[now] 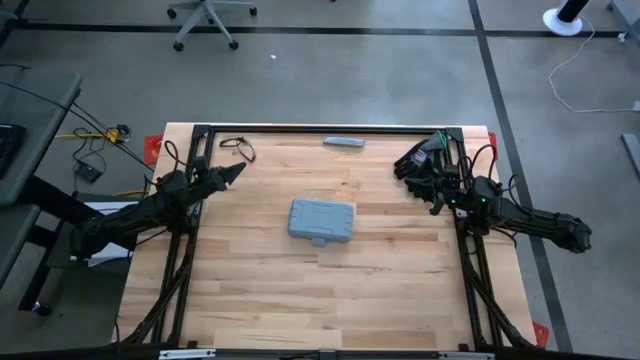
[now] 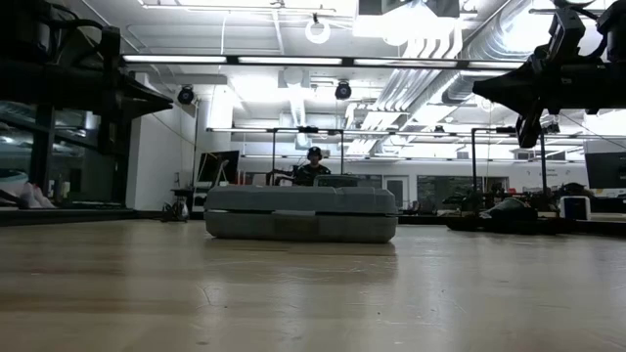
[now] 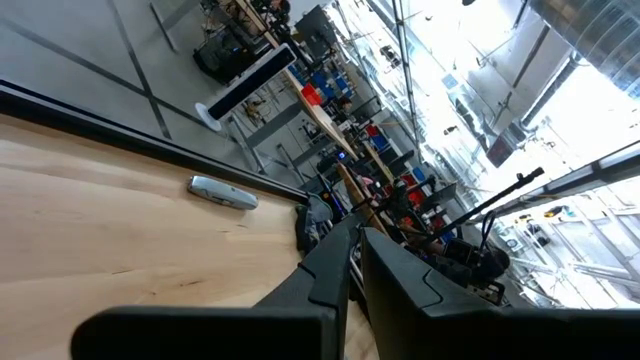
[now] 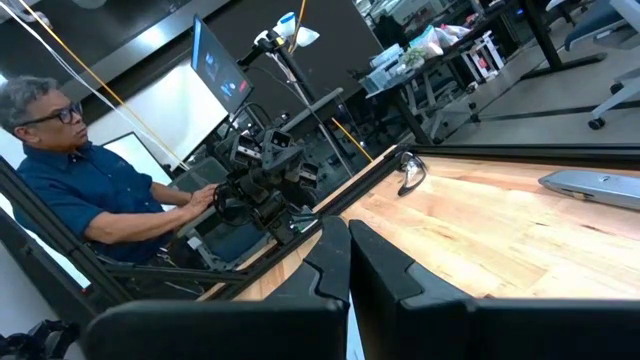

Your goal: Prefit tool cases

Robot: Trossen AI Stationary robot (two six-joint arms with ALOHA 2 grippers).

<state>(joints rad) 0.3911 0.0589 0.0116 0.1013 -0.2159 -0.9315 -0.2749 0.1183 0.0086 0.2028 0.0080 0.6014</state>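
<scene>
The blue-grey tool case [image 1: 322,221] lies shut and flat on its underside at the middle of the table; in the low view the case [image 2: 301,213] shows its long side. My left gripper [image 1: 238,172] hovers shut above the table's far left part, well to the left of the case, and shows as my left gripper [image 3: 357,240] in its wrist view. My right gripper [image 1: 436,208] hovers shut to the right of the case, near the right rail, and shows as my right gripper [image 4: 347,232] in its wrist view. Neither gripper touches anything.
A slim grey bar [image 1: 344,142] lies near the far edge. Black gloves [image 1: 425,160] lie at the far right, just beyond my right gripper. A dark looped thing [image 1: 238,147] lies at the far left. A seated person [image 4: 90,210] is beyond the table's left side.
</scene>
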